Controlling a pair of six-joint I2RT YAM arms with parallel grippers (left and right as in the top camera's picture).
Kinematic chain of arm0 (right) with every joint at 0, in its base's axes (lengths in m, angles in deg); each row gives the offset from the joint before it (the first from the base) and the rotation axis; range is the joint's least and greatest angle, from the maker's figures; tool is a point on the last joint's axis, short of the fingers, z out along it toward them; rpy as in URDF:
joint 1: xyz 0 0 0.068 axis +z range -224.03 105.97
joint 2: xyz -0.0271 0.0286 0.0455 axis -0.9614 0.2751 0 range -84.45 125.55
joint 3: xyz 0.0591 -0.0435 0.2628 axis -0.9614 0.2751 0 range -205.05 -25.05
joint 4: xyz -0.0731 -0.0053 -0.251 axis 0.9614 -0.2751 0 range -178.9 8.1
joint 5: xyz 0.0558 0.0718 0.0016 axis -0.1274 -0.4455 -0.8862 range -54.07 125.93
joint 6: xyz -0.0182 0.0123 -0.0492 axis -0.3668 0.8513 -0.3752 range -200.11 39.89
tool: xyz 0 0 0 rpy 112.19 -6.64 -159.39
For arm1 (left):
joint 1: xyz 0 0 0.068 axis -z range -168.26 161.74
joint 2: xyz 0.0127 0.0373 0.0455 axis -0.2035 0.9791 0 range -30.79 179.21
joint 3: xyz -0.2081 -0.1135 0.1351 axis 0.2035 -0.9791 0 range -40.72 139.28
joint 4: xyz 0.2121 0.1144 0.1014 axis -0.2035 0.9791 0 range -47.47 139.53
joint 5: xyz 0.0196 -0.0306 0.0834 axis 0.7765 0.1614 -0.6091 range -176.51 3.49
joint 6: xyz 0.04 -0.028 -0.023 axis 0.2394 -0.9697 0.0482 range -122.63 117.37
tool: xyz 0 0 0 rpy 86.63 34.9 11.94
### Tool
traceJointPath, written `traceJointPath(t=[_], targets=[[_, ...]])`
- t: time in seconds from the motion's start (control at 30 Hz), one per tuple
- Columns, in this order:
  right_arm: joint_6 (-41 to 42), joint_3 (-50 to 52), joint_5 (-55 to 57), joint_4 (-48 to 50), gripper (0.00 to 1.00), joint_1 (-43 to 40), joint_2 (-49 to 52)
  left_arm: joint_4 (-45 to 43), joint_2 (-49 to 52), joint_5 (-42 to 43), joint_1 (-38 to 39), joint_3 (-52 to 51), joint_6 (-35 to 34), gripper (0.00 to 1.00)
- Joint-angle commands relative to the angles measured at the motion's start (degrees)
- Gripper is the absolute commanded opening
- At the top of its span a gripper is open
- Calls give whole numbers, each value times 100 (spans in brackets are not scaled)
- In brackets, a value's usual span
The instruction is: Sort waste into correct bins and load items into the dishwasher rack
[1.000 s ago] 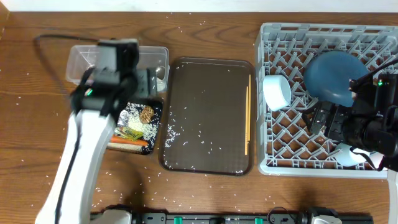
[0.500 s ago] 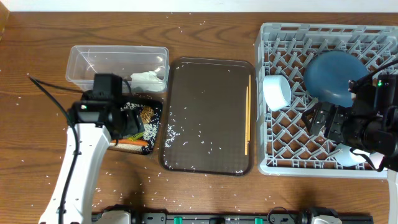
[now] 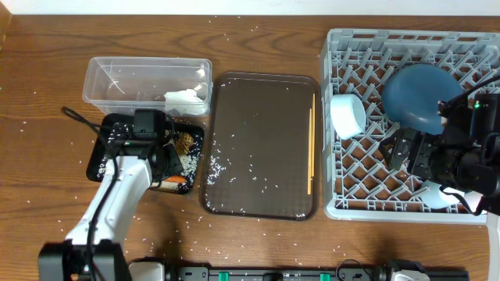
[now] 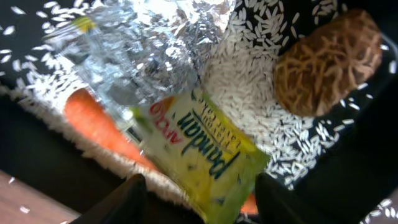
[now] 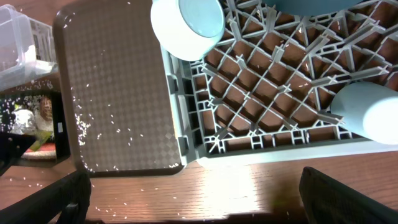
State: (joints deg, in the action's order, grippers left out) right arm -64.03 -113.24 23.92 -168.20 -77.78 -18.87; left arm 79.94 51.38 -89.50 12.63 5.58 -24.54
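At the frame's bottom edge, the left gripper (image 4: 200, 190), jaws spread astride the green-yellow wrapper (image 4: 205, 152), could pinch the carrot (image 4: 93, 121) beneath too, dragging it along.

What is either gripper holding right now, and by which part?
Nothing, it seems. The left gripper straddles the green-yellow printed wrapper at its yellow end without pinching it; the right gripper is open, empty.

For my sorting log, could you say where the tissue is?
Overhead, on the left: the tissue lies inside the clear tub, at its right end, beside the brown serving tray.
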Motion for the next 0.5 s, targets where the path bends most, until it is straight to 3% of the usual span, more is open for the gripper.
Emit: traceJointPath(t=[0.0,0.07,0.17,0.23,0.47], targets=[[-50,-57,15,-13,99,-72,-4,-116,350,-31,-22,-44,-48,50],[-52,-57,15,-13,99,-72,-4,-155,496,-28,-22,-44,-48,30],[-52,-57,17,-28,99,-72,-4,-168,498,-28,-22,-31,-48,19],[-52,-57,17,-28,99,-72,-4,-136,420,-28,-22,31,-46,6],[-50,-57,17,-20,99,-72,-4,750,-310,-101,-22,868,20,6]])
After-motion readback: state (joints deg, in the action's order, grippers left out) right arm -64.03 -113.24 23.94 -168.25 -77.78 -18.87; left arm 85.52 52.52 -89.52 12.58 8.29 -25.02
